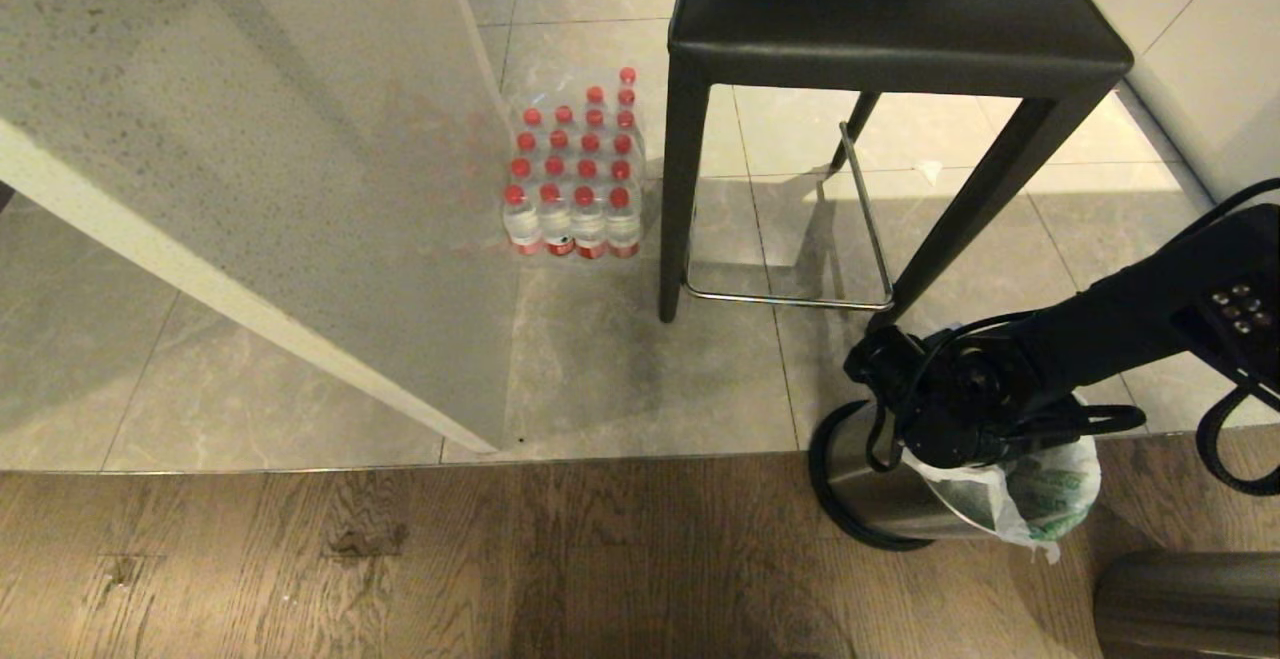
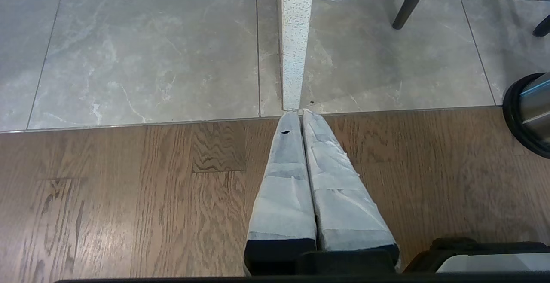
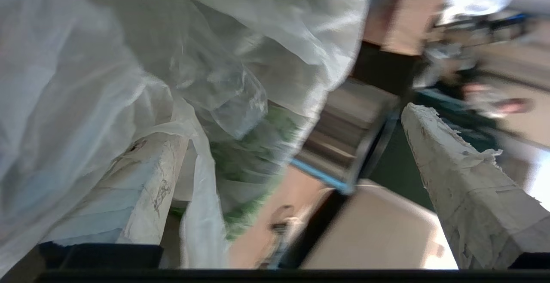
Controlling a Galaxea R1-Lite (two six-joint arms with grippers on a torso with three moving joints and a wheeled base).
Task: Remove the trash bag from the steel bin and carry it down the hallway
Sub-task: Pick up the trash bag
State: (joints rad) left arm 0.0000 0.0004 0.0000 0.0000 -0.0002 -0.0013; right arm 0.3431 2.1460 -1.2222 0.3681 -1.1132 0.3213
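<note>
The steel bin (image 1: 875, 484) stands at the lower right, partly on the tiles and partly on the wood floor. The trash bag (image 1: 1050, 489), thin white plastic with green print, bulges out of its top. My right arm's wrist (image 1: 960, 394) hangs directly over the bin and covers its mouth. In the right wrist view my right gripper (image 3: 288, 124) is open wide. One finger (image 3: 146, 180) lies under folds of the bag (image 3: 129, 59); the other finger (image 3: 464, 180) is clear of it, beyond the bin's side (image 3: 348, 132). My left gripper (image 2: 300, 115) is shut and empty, low over the wood floor. The hallway is out of view.
A black stool (image 1: 900, 29) with a chrome footrest stands right behind the bin. A shrink-wrapped pack of red-capped bottles (image 1: 575, 179) sits on the tiles beside a pale stone counter panel (image 1: 250, 139). Another steel object (image 1: 1190, 599) fills the bottom right corner.
</note>
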